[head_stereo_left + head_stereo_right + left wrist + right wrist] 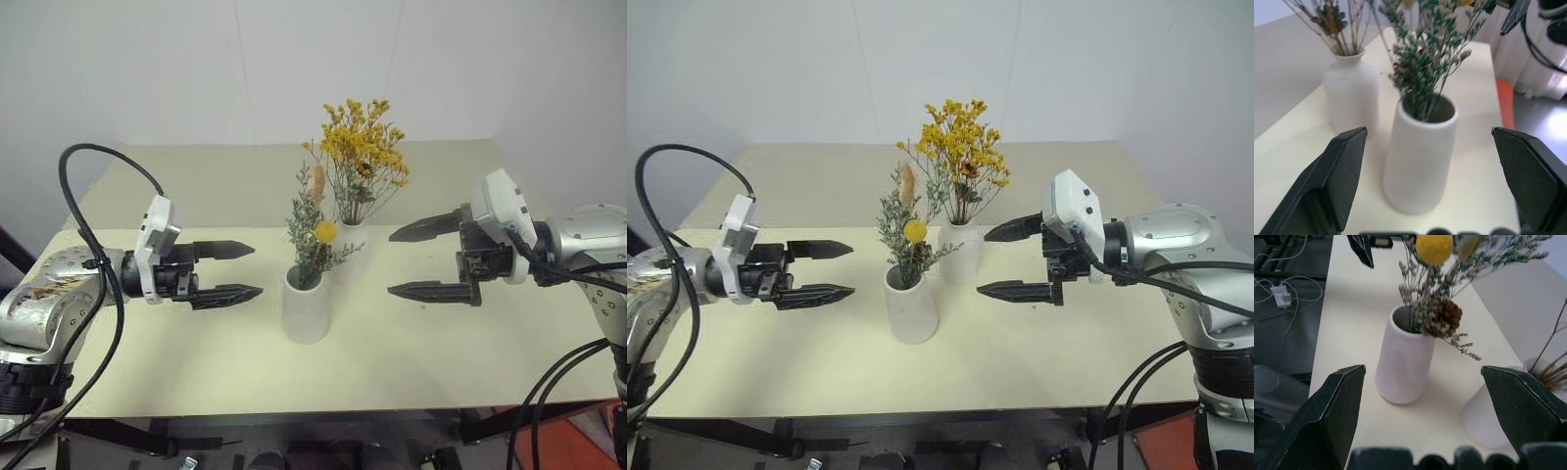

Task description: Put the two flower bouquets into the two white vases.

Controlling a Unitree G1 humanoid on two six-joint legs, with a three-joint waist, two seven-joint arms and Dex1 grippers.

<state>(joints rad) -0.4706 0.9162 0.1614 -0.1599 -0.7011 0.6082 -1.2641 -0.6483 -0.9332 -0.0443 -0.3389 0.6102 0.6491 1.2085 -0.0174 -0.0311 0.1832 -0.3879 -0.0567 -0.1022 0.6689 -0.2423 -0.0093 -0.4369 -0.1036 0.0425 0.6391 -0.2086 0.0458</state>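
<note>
Matte tapered vase (pixel 306 305) holds grey-green sprigs (pixel 312 235); at its 1 o'clock, bottle vase (pixel 351 245) holds mustard blossoms (pixel 361 147); left gripper (pixel 238 271) and right gripper (pixel 415 261) both spread, empty.

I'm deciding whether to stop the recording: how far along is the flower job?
It looks finished. The mustard-yellow bouquet stands in the bottle-shaped vase, and the grey-green bouquet with its yellow ball stands in the tapered vase. Nothing is in hand: the left gripper and right gripper are open, one on each side of the vases. Nothing appears left.
</note>
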